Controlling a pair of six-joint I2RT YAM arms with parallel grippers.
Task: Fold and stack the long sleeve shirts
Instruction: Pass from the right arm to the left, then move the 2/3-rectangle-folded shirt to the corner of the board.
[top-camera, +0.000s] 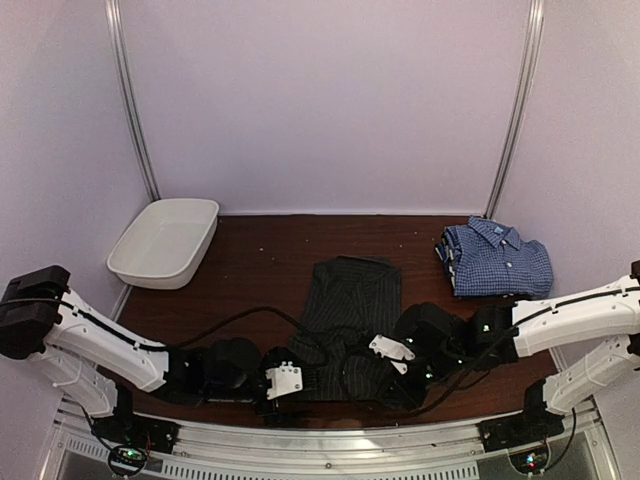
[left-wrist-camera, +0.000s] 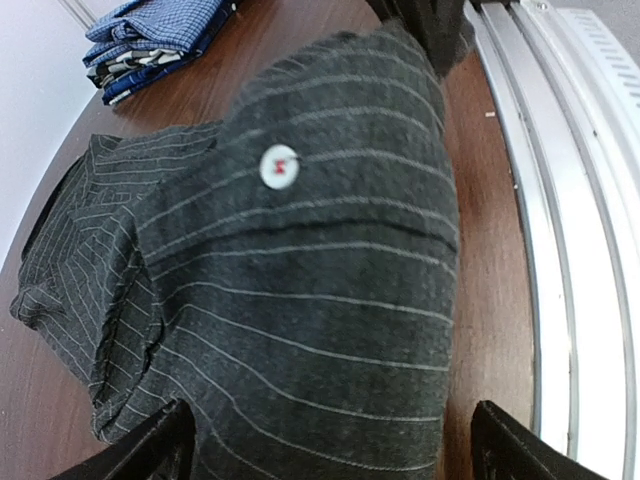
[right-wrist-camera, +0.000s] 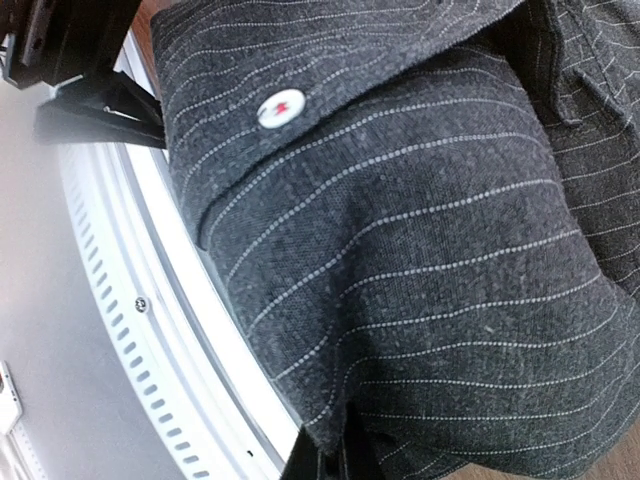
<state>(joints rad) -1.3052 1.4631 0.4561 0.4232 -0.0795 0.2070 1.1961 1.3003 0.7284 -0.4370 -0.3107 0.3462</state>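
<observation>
Two shirts, pinstriped shirt (top-camera: 350, 300) in right jaws, checked shirt (top-camera: 497, 258) folded

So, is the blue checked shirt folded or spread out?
Folded: the blue checked shirt lies as a compact rectangle, collar on top, its layers stacked.

Lab enclosure: white panels (top-camera: 330, 100), aluminium frame (top-camera: 515, 110).

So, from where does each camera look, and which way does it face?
Top external: above, behind, facing down on the table, tub, check shirt; left arm, right arm show.
Left wrist: low over the black shirt, facing right; open left gripper shows.
Right wrist: close on the same shirt, facing left; right gripper shut on it.
Both wrist views share the button.
</observation>
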